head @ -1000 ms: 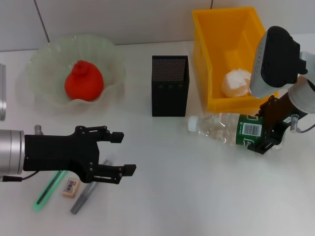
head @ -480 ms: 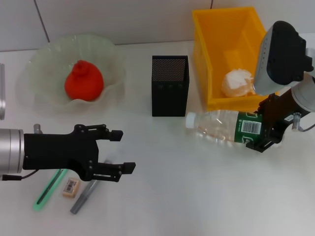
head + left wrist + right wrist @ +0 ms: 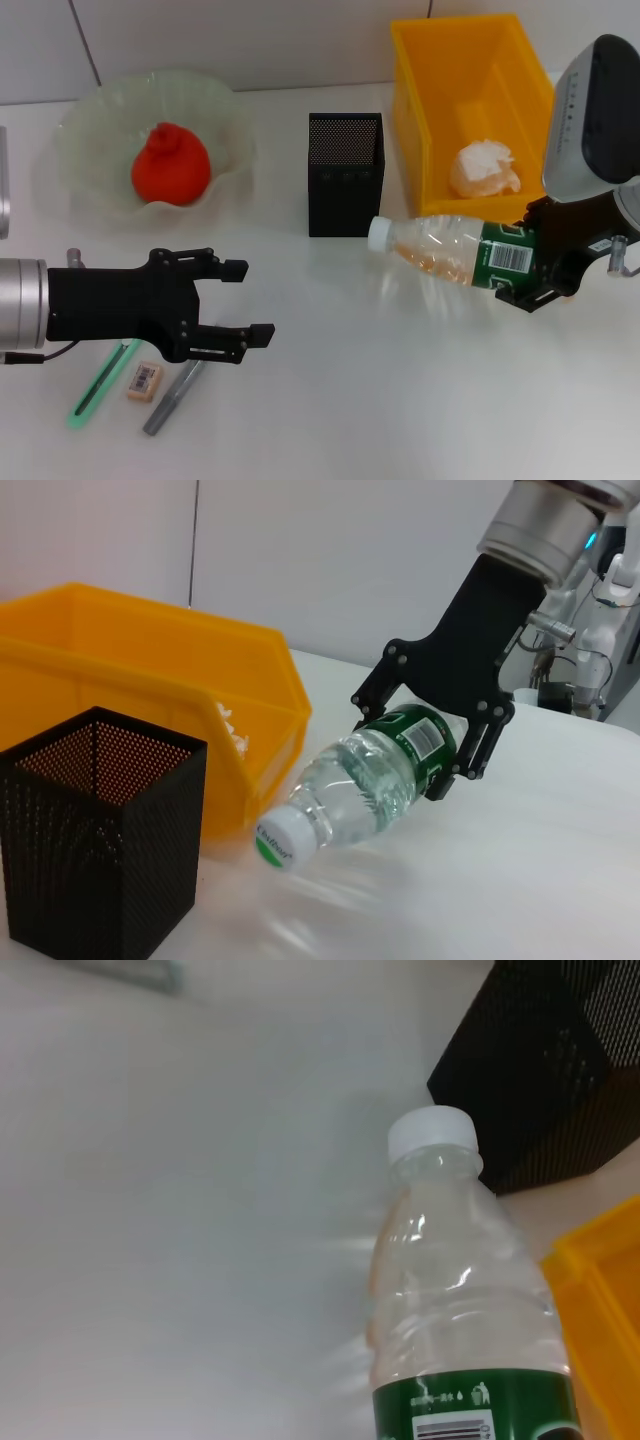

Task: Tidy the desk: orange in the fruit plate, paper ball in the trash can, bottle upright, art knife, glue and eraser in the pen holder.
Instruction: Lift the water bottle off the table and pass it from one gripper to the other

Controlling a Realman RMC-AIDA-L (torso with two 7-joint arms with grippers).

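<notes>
Right gripper [image 3: 537, 270] closed around the green-labelled lower half of a clear plastic bottle with a white cap [image 3: 450, 252], fingers clamped on either side of the label. Bottle tilted, cap end low over the white desk surface [image 3: 400, 400] and pointing toward the black mesh pen holder [image 3: 345, 172], base end raised in the gripper. Same grip visible from the left wrist camera: black fingers [image 3: 478, 742] pinching the label, cap [image 3: 279, 840] hanging just beside the yellow plastic bin [image 3: 150, 680].

Left gripper [image 3: 215, 305] hovering low over the near left part of the desk, jaws spread wide, nothing between them. Just beneath and beside it: a green-handled art knife [image 3: 100, 385], a small tan eraser with a barcode sticker [image 3: 143, 381] and a grey glue pen [image 3: 172, 398], lying close together, flat on the desk.

Red-orange fruit [image 3: 170, 166] resting in the translucent wavy-edged glass fruit plate [image 3: 90, 130] at the far left. Crumpled white paper ball [image 3: 484, 169] lying inside the yellow bin at the far right. Pen holder upright between plate and bin.
</notes>
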